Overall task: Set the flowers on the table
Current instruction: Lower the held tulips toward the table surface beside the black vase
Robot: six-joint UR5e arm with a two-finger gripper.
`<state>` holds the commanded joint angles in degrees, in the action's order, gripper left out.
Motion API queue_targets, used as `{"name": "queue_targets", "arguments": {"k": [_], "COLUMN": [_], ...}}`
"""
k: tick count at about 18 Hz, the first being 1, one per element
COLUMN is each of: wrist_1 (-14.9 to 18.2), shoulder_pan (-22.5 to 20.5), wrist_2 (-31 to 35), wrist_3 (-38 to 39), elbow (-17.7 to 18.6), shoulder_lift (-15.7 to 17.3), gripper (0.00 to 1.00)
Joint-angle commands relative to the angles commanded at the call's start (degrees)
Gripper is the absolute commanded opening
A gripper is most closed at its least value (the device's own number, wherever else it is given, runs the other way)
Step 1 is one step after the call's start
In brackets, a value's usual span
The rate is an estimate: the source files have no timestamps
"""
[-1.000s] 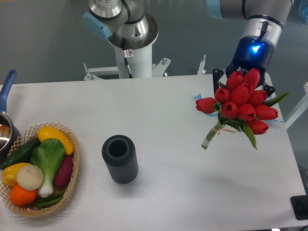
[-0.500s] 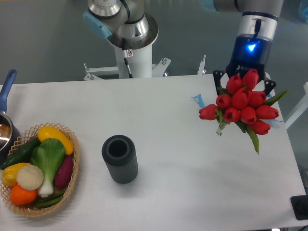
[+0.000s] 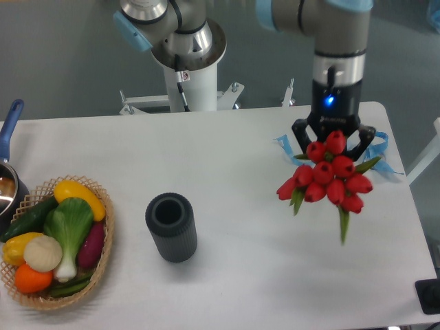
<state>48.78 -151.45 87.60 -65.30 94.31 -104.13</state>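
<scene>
The flowers, a bunch of red tulips with green leaves, hang above the right part of the white table. Their heads point toward the camera and the stems are hidden behind the blossoms. My gripper points down directly behind the bunch and is shut on it. Its dark fingers show on both sides of the top blossoms. The bunch does not touch the tabletop.
A dark ribbed cylindrical vase stands upright left of centre. A wicker basket of vegetables sits at the front left, with a pot behind it. Blue tape strips lie near the flowers. The robot base stands behind the table.
The arm has swung left and toward the table's middle with the flowers. The bunch has turned so the stems, visible earlier, are now hidden behind the blossoms.
</scene>
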Motion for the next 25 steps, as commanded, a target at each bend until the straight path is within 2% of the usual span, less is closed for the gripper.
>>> {"name": "queue_targets", "arguments": {"k": [4,8,12,16,20,23,25], "wrist_1": [-0.61,-0.7,-0.71,-0.79,-0.7,-0.62,-0.79], "shoulder_pan": [3.52,4.32,5.46,5.73,5.73,5.81,5.73], "wrist_2": [8.28,9.26,11.01,11.63,11.54,11.54,11.63], "wrist_3": [-1.23,-2.11,-2.11,-1.94,-1.94,-1.76,-1.93], "elbow": [-1.76,-3.25,-6.32,-7.29,-8.61,-9.14,-9.05], "shoulder_lift": [-5.89,-10.11,-15.3,-19.34,-21.89,-22.6,-22.78], "gripper": [0.37,0.37,0.37,0.37,0.37,0.38,0.53]}}
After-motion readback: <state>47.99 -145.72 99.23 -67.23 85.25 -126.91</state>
